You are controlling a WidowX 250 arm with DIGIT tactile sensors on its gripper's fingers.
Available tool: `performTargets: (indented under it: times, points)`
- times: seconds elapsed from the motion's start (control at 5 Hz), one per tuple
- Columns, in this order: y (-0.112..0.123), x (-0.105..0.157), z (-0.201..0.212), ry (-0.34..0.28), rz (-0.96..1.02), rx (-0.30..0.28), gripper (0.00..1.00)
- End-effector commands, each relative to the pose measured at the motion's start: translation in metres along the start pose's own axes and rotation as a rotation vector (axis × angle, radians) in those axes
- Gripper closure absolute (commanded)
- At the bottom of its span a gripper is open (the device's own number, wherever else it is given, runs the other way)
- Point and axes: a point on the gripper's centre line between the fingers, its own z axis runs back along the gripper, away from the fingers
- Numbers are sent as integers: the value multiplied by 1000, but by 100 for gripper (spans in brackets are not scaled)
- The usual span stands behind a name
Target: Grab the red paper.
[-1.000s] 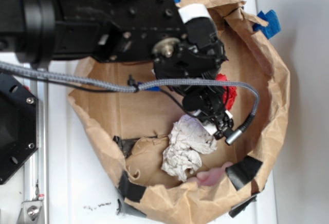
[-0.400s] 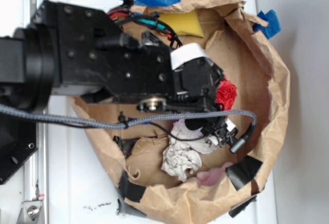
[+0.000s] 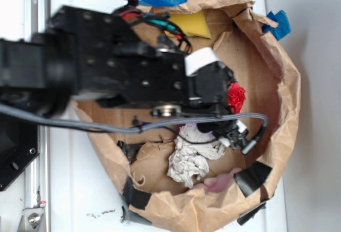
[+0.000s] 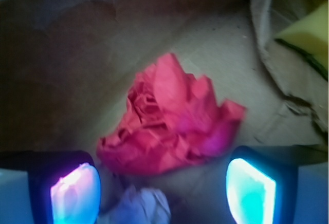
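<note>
Two views cover this moment. Seen from the exterior camera, the black arm (image 3: 106, 67) reaches in from the left of the frame over a brown paper bag (image 3: 282, 83) rolled down into a shallow nest on a white worktop (image 3: 74, 189). Only a sliver of the red paper (image 3: 236, 97) shows, right of centre, peeking out beside the pincer's housing; the fingers themselves are visible below the housing here. A whitish crumpled paper ball (image 3: 189, 157) lies lower centre, just below the arm's tip, and a yellow sponge (image 3: 193, 24) sits at the upper middle against the bag wall. Blue tape (image 3: 278, 23) and black tape (image 3: 253, 177) patch the rim.

From the wrist camera, the pincer (image 4: 163, 185) is spread wide, its two glowing pads at the lower left and lower right corners. The red paper (image 4: 169, 121) lies on the bag floor at frame centre, above the gap between the pads and not yet between them. The whitish ball (image 4: 134, 206) sits at the bottom edge, inside that gap.

A good grab probably means advancing toward the red ball until it fills the gap, keeping the white ball out, then closing gently, since thin paper will crush and may slip. Room is tight: the bag's soft walls close round on every side.
</note>
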Motion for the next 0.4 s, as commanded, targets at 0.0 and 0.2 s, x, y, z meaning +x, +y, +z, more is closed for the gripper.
performTargets:
  times: [0.0, 0.2]
  points:
    - [-6, 33, -7, -66, 53, 16, 0]
    - [-8, 34, -14, -73, 41, 34, 0]
